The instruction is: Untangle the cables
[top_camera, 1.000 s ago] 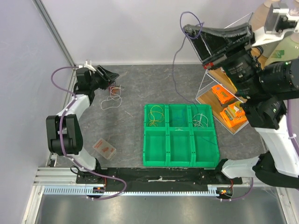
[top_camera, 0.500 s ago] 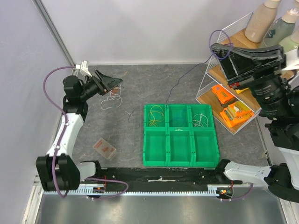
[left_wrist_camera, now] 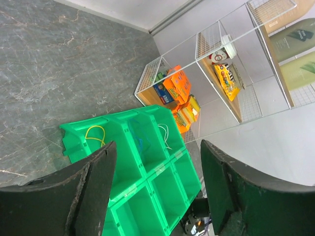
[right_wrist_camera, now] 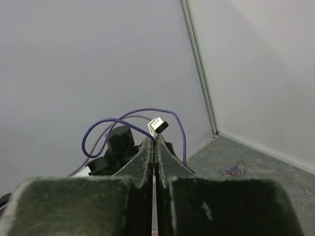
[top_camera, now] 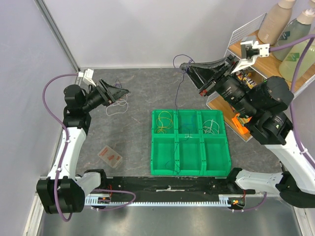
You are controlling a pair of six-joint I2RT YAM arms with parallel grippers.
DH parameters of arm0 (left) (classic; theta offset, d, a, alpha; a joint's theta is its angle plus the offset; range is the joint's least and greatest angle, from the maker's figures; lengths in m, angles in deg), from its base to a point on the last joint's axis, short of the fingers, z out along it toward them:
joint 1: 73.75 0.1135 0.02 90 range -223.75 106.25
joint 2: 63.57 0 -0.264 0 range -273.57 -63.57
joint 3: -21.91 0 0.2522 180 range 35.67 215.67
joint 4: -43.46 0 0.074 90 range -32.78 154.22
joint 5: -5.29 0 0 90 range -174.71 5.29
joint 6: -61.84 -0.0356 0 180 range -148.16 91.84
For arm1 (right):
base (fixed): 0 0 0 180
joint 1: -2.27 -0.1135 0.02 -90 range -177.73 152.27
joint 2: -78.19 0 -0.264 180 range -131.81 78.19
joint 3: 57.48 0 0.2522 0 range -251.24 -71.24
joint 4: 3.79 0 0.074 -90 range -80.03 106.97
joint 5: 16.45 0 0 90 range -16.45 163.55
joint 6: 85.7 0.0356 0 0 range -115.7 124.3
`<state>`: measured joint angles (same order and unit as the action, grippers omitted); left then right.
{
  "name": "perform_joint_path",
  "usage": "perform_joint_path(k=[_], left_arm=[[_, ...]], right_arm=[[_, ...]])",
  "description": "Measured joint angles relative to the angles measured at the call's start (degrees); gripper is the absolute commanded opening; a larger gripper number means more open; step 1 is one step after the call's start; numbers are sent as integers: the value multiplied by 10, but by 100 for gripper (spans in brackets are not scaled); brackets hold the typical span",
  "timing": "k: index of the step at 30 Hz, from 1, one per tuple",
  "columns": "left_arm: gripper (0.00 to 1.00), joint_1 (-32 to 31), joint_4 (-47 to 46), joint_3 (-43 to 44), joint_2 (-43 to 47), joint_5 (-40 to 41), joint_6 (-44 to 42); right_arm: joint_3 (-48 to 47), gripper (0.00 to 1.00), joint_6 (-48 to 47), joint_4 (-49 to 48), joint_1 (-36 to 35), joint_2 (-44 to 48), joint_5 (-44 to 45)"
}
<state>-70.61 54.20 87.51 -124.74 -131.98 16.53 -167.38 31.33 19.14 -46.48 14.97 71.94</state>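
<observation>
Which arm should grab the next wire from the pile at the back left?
Left. The left claw is open and sits close beside the pile. The right claw is shut on the purple cable, raised well off to the right, so it is busy and farther away.

One purple cable (top_camera: pixel 178 88) hangs aloft; other cables (top_camera: pixel 118 101) lie tangled far-left.

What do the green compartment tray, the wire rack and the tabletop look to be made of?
The green compartment tray is likely moulded plastic: uniform bright colour, slight sheen, thick rounded walls. The wire rack is probably white-coated metal wire, seen as a thin grid, with wood-look shelf boards. The tabletop is a dark grey veined surface; whether it is real stone or a printed mat cannot be told.
</observation>
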Motion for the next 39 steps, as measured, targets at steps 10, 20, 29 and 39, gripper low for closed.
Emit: perform_joint_path(k=[10,20,29,39], left_arm=[[75,0,25,-2,11,3,-18],[75,2,66,-3,36,12,-42],[75,7,83,-4,38,20,-56],[75,7,84,-17,42,21,-56]], right_arm=[[62,0,-1,-13,0,18,-13],[123,0,-11,-28,0,11,-113],[299,0,9,2,0,66,-207],[523,0,125,-128,-1,-24,-190]])
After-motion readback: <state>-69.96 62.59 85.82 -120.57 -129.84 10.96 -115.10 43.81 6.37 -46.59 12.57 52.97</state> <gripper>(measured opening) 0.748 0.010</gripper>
